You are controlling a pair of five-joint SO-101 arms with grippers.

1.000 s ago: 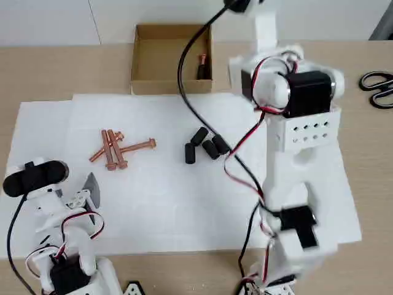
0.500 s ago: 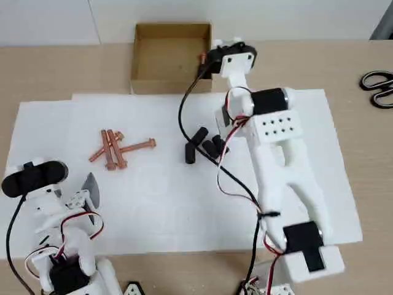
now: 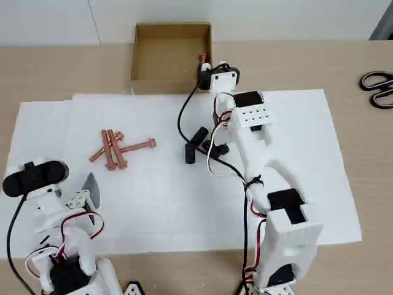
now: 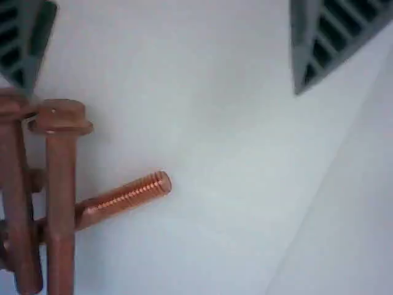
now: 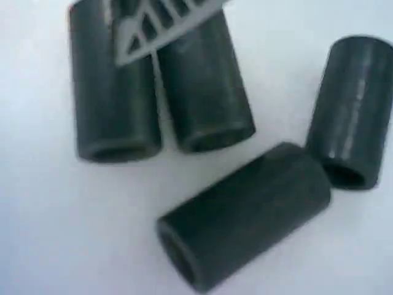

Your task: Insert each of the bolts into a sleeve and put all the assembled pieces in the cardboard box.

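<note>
The left gripper (image 4: 178, 43) is hanging released over the white sheet (image 3: 153, 203), with its jaws standing wide apart and nothing between them. The copper bolts (image 4: 58, 196) are lying just ahead of it, off toward one jaw and outside the gap. Two of them are lying side by side with their flanged heads turned toward the gripper. Another is crossing beneath them, its threaded end poking out into the space ahead of the gap. From the high view, the heap of bolts is sitting beyond this gripper, away from the arm's base, near it but apart.

The right gripper (image 5: 163, 21) is hovering close above the four black sleeves (image 5: 245, 221); whether it is released or clenched cannot be told. Two sleeves are lying side by side directly under it. A third is lying slantwise just past them, and the fourth is resting against that one's end.

The cardboard box (image 3: 134, 58) is standing farther out from the right gripper, past the far edge of the sheet. An assembled piece (image 3: 201, 59) appears to be lying in its corner nearest the right arm's wrist, partly hidden by it.

Scissors (image 3: 377, 86) are lying well off to the right gripper's right, on the bare table (image 3: 61, 67).
</note>
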